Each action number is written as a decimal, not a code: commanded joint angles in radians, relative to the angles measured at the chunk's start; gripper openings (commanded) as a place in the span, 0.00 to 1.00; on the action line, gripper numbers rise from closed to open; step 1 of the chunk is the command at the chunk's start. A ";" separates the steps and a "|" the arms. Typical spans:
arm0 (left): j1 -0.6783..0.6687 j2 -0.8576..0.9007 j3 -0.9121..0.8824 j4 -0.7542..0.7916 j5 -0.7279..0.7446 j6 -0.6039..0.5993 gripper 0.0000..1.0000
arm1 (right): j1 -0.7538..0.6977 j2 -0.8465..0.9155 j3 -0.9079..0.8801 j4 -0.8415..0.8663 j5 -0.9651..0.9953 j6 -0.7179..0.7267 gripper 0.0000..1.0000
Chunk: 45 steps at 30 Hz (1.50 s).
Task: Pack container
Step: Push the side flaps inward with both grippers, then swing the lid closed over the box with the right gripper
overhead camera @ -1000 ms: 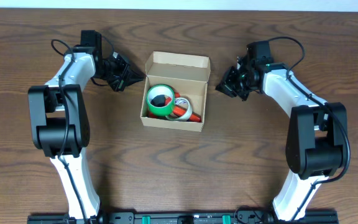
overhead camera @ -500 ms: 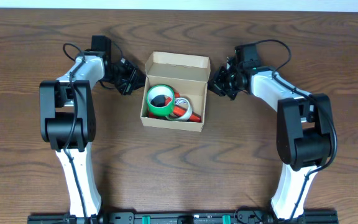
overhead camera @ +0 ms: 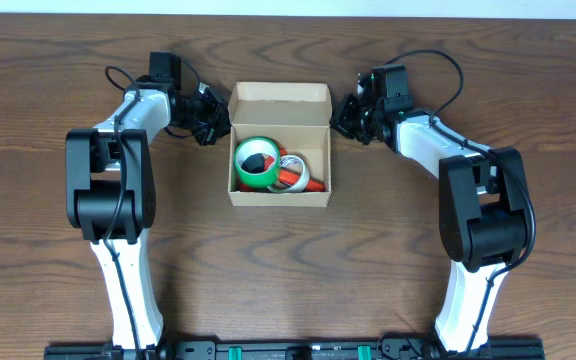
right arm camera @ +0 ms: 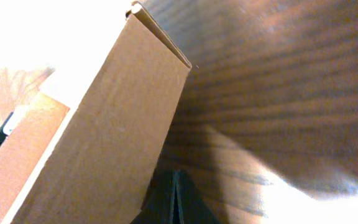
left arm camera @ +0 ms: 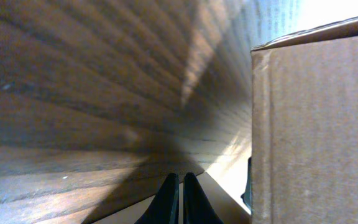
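Observation:
The container (overhead camera: 279, 195) is a tan cardboard box, open, at the table's middle, its flap lid (overhead camera: 280, 99) standing at the far side. Inside lie a green tape roll (overhead camera: 256, 162), a white roll and a red tool. My left gripper (overhead camera: 218, 122) is shut and empty, its tips against the box's upper left corner; the left wrist view shows the closed fingers (left arm camera: 178, 194) beside the cardboard wall (left arm camera: 312, 130). My right gripper (overhead camera: 340, 118) is shut and empty at the upper right corner; the right wrist view shows its fingers (right arm camera: 174, 193) by the box side (right arm camera: 98, 143).
The dark wooden table (overhead camera: 288, 270) carries only the box. Both arm bases stand at the near edge. Cables loop from both wrists at the far side.
Both grippers have moved inward, the right one also toward the far side, reaching the box's upper corners. The box has shifted slightly and now sits squarer to the table.

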 commanded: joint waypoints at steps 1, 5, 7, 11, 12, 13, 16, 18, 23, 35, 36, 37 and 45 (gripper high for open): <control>0.002 0.011 0.018 0.004 0.047 0.052 0.05 | 0.010 0.011 0.013 0.020 0.007 -0.089 0.01; 0.002 0.011 0.018 0.004 0.063 0.094 0.05 | 0.010 0.011 0.013 0.046 0.006 -0.155 0.01; 0.002 0.010 0.019 0.004 0.071 0.117 0.05 | 0.010 0.011 0.013 0.062 0.006 -0.187 0.01; 0.002 0.008 0.024 0.004 0.073 0.166 0.05 | 0.010 0.011 0.013 0.097 -0.002 -0.251 0.01; 0.002 0.008 0.027 0.003 0.073 0.182 0.05 | 0.010 0.011 0.013 0.106 -0.005 -0.263 0.01; 0.002 0.007 0.032 0.002 0.077 0.200 0.05 | 0.010 0.011 0.013 0.117 -0.010 -0.277 0.01; 0.002 0.005 0.049 -0.008 0.080 0.231 0.05 | 0.010 0.010 0.013 0.144 -0.037 -0.315 0.01; 0.002 0.005 0.075 -0.037 0.080 0.273 0.05 | 0.010 0.010 0.013 0.162 -0.051 -0.329 0.01; 0.002 0.005 0.158 -0.149 0.068 0.387 0.05 | 0.010 0.010 0.013 0.203 -0.090 -0.355 0.01; 0.002 0.005 0.336 -0.420 -0.034 0.571 0.05 | 0.010 -0.060 0.013 0.227 -0.134 -0.400 0.01; 0.002 0.005 0.344 -0.430 -0.035 0.578 0.05 | 0.010 -0.069 0.013 0.227 -0.134 -0.401 0.01; 0.002 0.005 0.351 -0.436 -0.036 0.586 0.05 | 0.010 -0.080 0.013 0.227 -0.134 -0.407 0.01; 0.002 0.003 0.411 -0.498 -0.059 0.629 0.05 | 0.010 -0.150 0.013 0.211 -0.137 -0.442 0.01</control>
